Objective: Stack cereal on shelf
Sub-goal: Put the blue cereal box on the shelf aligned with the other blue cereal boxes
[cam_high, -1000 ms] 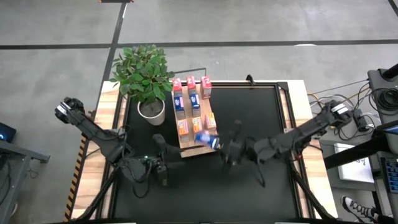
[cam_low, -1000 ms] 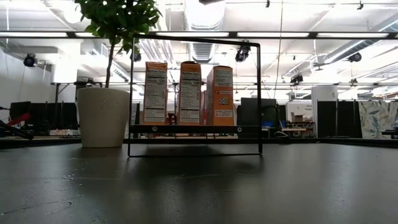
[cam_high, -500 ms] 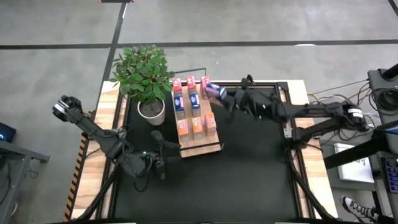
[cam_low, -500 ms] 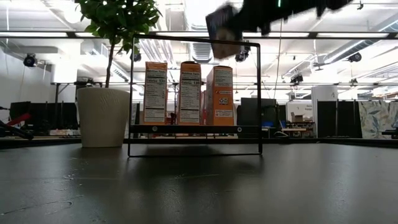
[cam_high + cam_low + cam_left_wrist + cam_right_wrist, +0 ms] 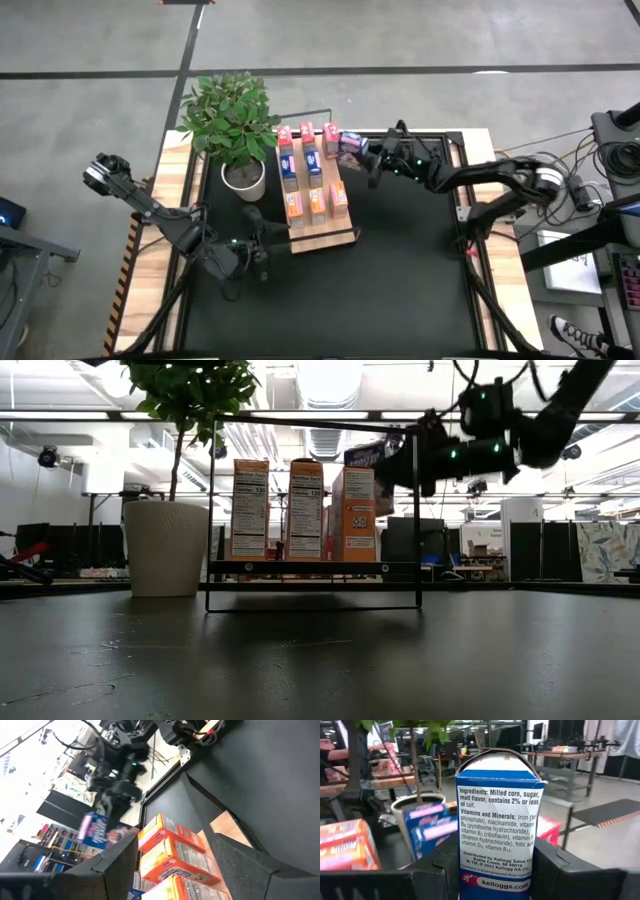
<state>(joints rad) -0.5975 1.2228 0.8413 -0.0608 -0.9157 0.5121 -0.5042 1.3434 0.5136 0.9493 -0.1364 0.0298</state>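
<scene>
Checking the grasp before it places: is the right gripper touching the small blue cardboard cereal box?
Touching. In the right wrist view the small blue cardboard cereal box sits clamped between the right gripper's two dark fingers, both pressed against its sides.

We count nine cereal boxes in the high view: three pink-red boxes (image 5: 307, 131), three orange boxes (image 5: 317, 201), two blue boxes (image 5: 288, 166) on the shelf (image 5: 325, 236), and one more blue box (image 5: 349, 146) in the right gripper (image 5: 358, 152). One shelf, one potted plant (image 5: 232, 120), two arms, two grippers counting the left gripper (image 5: 262, 250)
</scene>
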